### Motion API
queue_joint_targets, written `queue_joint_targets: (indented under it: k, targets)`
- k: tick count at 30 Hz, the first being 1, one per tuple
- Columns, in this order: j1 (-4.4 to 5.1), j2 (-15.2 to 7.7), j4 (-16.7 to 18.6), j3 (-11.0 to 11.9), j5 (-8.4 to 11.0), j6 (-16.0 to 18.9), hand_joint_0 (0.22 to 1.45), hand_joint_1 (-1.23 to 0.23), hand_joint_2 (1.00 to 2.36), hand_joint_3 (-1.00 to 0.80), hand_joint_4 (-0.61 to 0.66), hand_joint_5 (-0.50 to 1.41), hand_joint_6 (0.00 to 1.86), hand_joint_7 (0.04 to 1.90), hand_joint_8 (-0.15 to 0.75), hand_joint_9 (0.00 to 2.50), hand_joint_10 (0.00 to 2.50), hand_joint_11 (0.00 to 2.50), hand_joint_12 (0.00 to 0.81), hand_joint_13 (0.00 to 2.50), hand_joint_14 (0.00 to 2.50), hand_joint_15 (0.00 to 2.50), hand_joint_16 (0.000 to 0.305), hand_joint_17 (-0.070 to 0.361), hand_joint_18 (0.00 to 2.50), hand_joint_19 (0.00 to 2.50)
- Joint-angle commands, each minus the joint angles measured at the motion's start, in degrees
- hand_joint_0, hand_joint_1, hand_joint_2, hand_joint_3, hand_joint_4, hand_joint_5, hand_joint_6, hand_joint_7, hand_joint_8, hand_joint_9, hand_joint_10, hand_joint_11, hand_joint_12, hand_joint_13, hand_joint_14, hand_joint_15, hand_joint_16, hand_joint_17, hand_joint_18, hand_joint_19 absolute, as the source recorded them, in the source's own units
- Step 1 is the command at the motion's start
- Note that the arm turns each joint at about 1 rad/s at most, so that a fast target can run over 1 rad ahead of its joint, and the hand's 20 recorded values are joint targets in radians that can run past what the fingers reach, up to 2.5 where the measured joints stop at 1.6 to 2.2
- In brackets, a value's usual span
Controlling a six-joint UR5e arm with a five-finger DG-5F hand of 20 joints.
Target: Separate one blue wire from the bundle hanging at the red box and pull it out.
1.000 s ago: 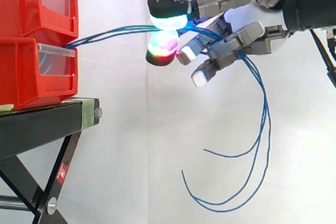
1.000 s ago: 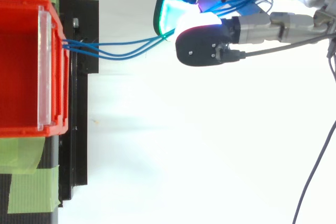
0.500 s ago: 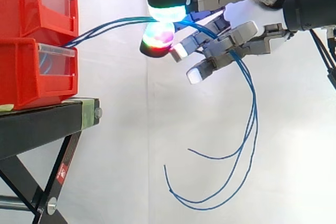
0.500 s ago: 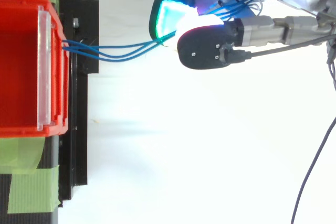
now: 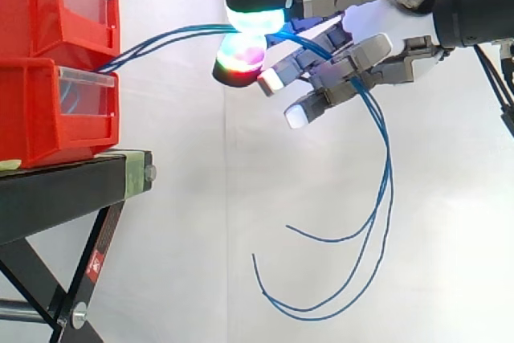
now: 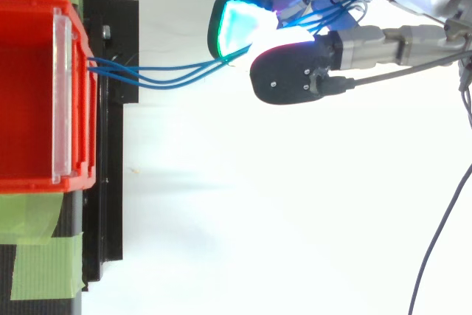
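A white curtain (image 5: 185,230) hangs behind a black stand (image 5: 64,190) patched with green tape (image 6: 37,271).

We read no text or number; a small red label (image 5: 95,265) sits on the black stand's (image 5: 72,190) leg, below the red bins (image 5: 56,110), its print too small.

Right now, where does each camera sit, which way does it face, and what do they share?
Side view: beside the work, looking level across; red bins on black stand at left, robot hand entering from right.
Top view: overhead, looking down on the red bins; robot hand at upper right.
Shared: red bins, robot hand, and blue wires stretched between them.
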Motion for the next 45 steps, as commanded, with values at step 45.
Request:
queue_joint_targets:
  k: [45]
  targets:
    - [-0.07,-0.1,-0.2,-0.1,0.0,0.1,0.65,-0.64,1.02,-0.31,0.19,-0.18,0.77,1.07,0.331,1.05,0.01,1.36,0.283,1.24,2.38,0.62,0.046,0.103,0.8,0.83]
